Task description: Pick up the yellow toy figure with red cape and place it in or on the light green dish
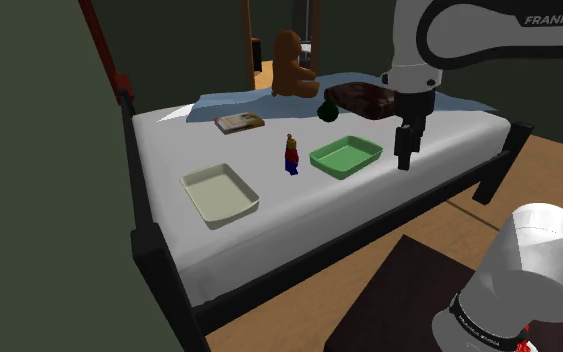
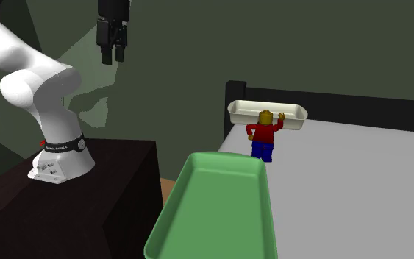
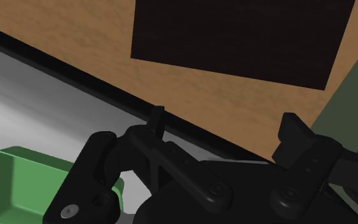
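Yellow-headed, red-topped toy figure [image 1: 291, 157] stands on the grey bed [image 1: 299, 215] beside the light green rectangular dish [image 1: 346, 155]; black claw [image 1: 404, 165] hangs spread.

Lighting was moderate in all three views. In the shoulder view we logged the bed [image 1: 269, 235] sheet as the brightest surface, a flat grey-white; the green wall [image 1: 29, 150] at that view's left was nearly black. In the second exterior view a paler patch lay on the wall behind the arm [image 2: 29, 81], with a darker, soft-edged shadow [image 2: 98, 110] inside it; the light green dish [image 2: 212, 213] showed a lighter rim. In the wrist view the sheet graded from white to grey, and the wooden floor [image 3: 95, 44] was evenly lit.
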Controlling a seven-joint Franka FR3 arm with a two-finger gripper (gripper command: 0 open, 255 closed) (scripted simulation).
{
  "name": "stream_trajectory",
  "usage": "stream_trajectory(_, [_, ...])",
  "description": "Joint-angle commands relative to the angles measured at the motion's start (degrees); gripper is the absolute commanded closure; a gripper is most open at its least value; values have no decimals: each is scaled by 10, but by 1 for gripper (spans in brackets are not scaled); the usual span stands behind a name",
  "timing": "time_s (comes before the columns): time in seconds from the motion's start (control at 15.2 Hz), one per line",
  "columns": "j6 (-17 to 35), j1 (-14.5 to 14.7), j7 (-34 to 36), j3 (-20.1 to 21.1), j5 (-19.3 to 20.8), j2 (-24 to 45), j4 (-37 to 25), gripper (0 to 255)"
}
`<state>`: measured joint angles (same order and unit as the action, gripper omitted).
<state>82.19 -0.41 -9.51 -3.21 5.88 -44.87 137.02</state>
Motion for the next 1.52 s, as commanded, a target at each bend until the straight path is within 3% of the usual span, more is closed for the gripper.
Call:
stream_trajectory(0.0, [0, 0, 0, 0, 0, 0, 0, 0])
stream_trajectory(0.73, [135, 4, -13, -22, 3, 236, -119, 0])
stream_trajectory(1.45, [185, 1, -36, -36, -15, 476, -327, 0])
